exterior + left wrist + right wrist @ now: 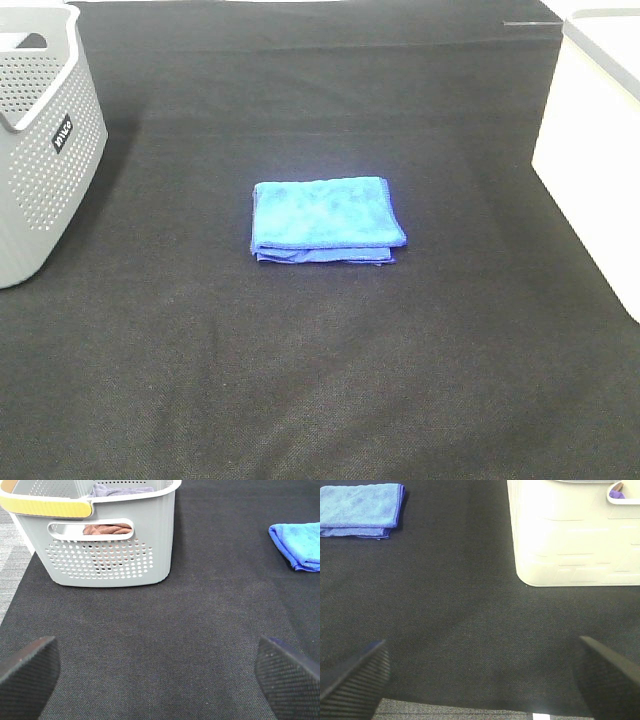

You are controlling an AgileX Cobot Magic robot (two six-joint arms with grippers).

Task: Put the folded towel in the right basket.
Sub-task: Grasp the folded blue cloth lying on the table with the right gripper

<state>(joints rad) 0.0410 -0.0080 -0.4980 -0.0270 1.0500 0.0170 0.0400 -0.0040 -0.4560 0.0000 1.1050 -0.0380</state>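
A folded blue towel (325,218) lies flat in the middle of the black mat. It also shows in the left wrist view (299,545) and in the right wrist view (361,509). The right basket (598,150) is cream white and stands at the mat's right edge; it also shows in the right wrist view (575,535). My left gripper (159,672) is open and empty over bare mat, well short of the towel. My right gripper (482,676) is open and empty near the mat's front edge, apart from towel and basket. Neither arm shows in the exterior high view.
A grey perforated basket (42,130) stands at the left edge of the mat; in the left wrist view (107,535) it holds brown and purple cloths. The black mat (320,380) ends at a grey floor strip (445,714) in front.
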